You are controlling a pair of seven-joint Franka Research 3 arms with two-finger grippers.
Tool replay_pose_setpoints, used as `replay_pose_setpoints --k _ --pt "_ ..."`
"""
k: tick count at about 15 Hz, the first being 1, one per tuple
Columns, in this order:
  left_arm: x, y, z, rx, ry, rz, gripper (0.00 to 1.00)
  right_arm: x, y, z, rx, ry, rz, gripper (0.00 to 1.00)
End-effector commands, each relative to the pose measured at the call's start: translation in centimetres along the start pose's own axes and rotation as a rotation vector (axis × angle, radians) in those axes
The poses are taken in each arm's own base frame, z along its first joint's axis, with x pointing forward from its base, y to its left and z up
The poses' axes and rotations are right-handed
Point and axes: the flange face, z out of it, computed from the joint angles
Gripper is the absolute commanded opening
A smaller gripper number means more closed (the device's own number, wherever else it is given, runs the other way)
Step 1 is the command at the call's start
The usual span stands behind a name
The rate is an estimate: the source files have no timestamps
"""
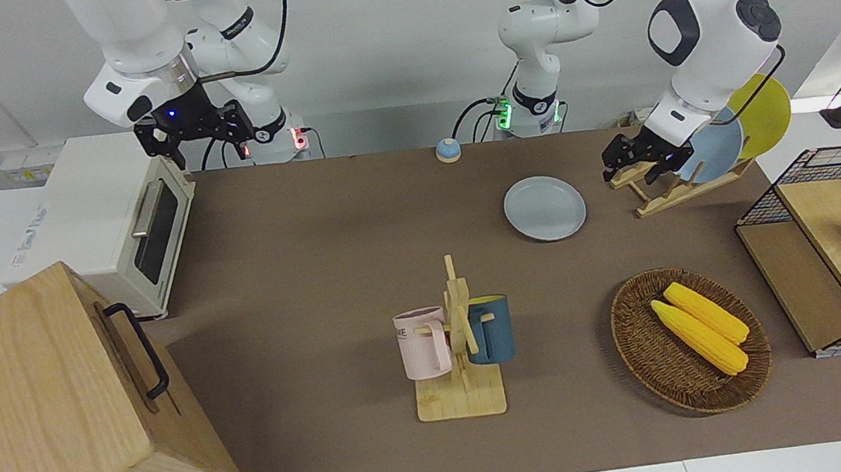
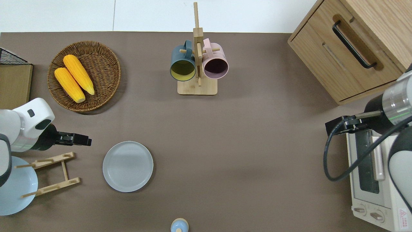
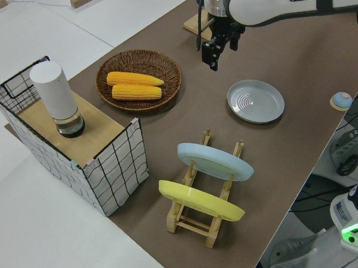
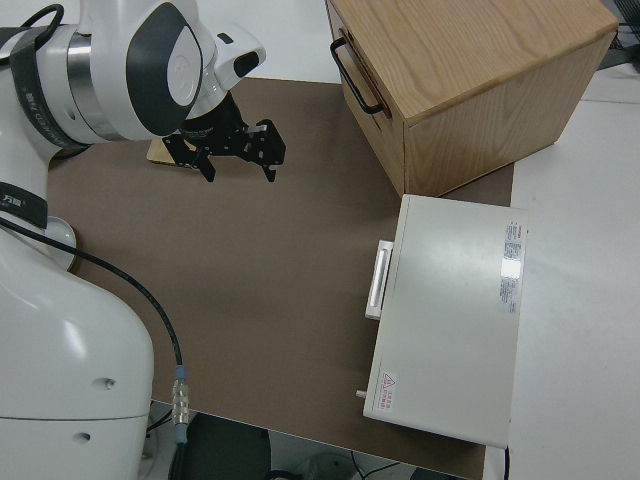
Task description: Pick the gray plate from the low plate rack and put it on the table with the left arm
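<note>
**Gray plate sits flat on the table, left gripper up in the air and empty**

So the left arm's black two-finger gripper point(image 2: 86, 140) hangs over bare tabletop, between the plate and the basket and just off the rack's end. It holds nothing. The fingers point(image 3: 209, 54) point down with a wide gap between them, so I'd call it nearly fully open.

Taking the low plate rack of pale wooden slats and pegs point(image 2: 51, 174) as the landmark: the round pale-gray plate with the shallow raised rim point(image 2: 128, 166) lies flat on the matte brown table point(image 2: 244, 145), just beside the rack toward the right arm's end, not touching it. The slots at that end of the rack are free. A light-blue plate point(image 3: 215, 161) and a yellow plate point(image 3: 201, 201) lean on edge in the rack, the yellow one at the end away from the gray plate.

Farther from the robots than the rack is a round brown wicker basket point(image 2: 102, 64) with two yellow corn cobs point(image 2: 74, 78) in it. Past the rack, at the left arm's end of the table, stands a wire-grid box with a wooden top point(image 3: 71, 142), and a white cylinder point(image 3: 55, 97) stands on it.

Well away from the rack toward the right arm's end is an upright wooden mug tree point(image 2: 197, 61) with a dark blue mug point(image 2: 182, 65) and a pink mug point(image 2: 215, 63) hanging on it. A small blue bell point(image 2: 179, 225) sits nearer to the robots than the gray plate.

Right arm's gripper point(image 1: 194, 131) is parked.
</note>
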Motion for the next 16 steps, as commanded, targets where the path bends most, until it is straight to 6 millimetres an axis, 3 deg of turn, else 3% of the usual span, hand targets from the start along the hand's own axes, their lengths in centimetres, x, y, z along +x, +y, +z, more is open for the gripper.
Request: replay_pose_setpoints --k 1,5,7,16 --pt "0.7 2.3 -4.6 0.086 -0.003 -0.030 0.98 -0.2 0.2 -0.3 -0.006 -0.001 0.015 0.983" --pt "0.6 4.2 -10.3 0.101 0.019 -0.023 0.99 -0.2 0.2 -0.3 -0.007 -0.003 0.015 0.983" --pt "0.7 5.2 -11.7 0.176 0.041 0.004 0.99 -0.2 0.2 -0.3 -0.007 -0.003 0.015 0.983" --pt "0.7 6.5 -11.9 0.145 0.041 -0.034 0.99 -0.2 0.2 -0.3 -0.006 -0.001 0.015 0.983"
